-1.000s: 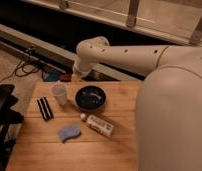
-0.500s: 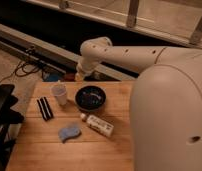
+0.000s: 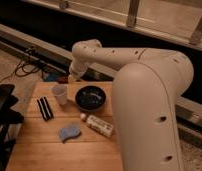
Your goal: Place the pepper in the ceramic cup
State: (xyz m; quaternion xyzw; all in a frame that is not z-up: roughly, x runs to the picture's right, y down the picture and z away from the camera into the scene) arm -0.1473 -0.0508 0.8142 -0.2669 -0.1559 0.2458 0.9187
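Camera view looks down on a wooden counter (image 3: 39,150), and the big white arm (image 3: 144,100) sweeps in from the right, filling that whole side. Its claw (image 3: 75,76) hangs at the far edge of the counter, just above and behind the ceramic cup (image 3: 59,93); whether it is open, closed or gripping anything, I cannot tell. The pepper is nowhere I can pick it out, neither on the wood nor at the claw.

The ceramic cup stands upright, far left of centre, plain and white. Just right of it sits the wide dark bowl (image 3: 90,98), close but apart. Left and a bit nearer than the cup lies the black-and-white striped block (image 3: 44,108), flat on the wood. Nearer still, a blue sponge (image 3: 69,132) lies flat, and to its right a small white bottle (image 3: 97,124) lies on its side, angled, just in front of the bowl.
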